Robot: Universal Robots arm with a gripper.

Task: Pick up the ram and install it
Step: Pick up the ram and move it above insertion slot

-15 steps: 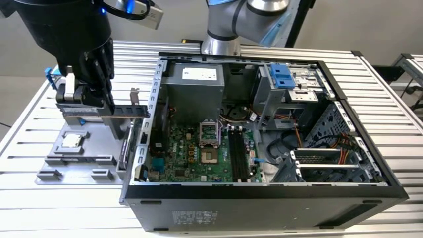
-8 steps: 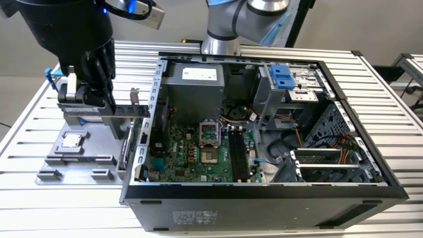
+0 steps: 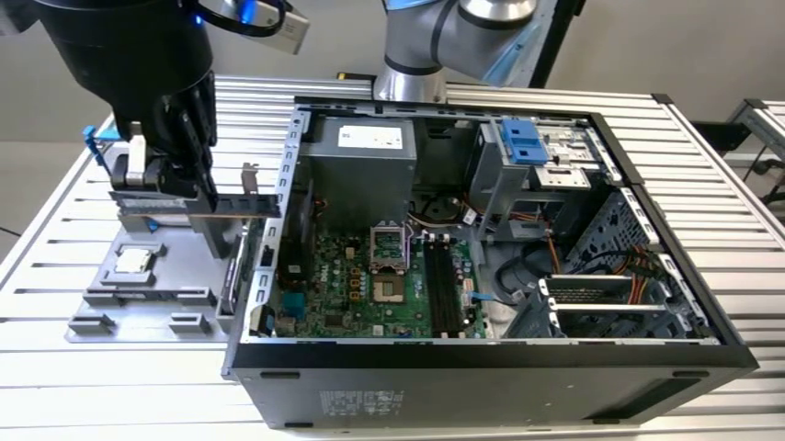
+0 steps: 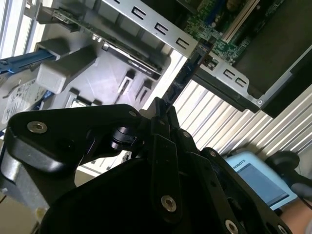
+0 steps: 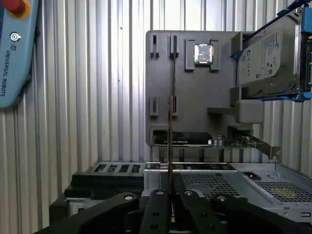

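Note:
The ram [image 3: 233, 206] hangs lengthwise above the grey parts tray [image 3: 160, 280], off the exterior view's left side of the open computer case [image 3: 491, 354]. My gripper [image 3: 172, 188] is shut on the ram's flat faces. In both wrist views the ram [image 5: 171, 122] [image 4: 187, 73] shows edge-on as a thin dark strip running out from between my black fingertips, where the gripper [image 5: 170, 192] [image 4: 161, 109] clamps it. It sits over the tray's small upright holders [image 5: 171, 45]. The black motherboard slots [image 3: 442, 285] lie inside the case, to the exterior view's right of the gripper.
On the tray are a square silver processor chip [image 3: 132, 262], a hard drive in a blue frame [image 5: 268, 58] standing on edge, and an expansion card [image 5: 195, 139] next to the case wall. A blue teach pendant [image 5: 14, 48] lies on the slatted table [image 3: 50, 367].

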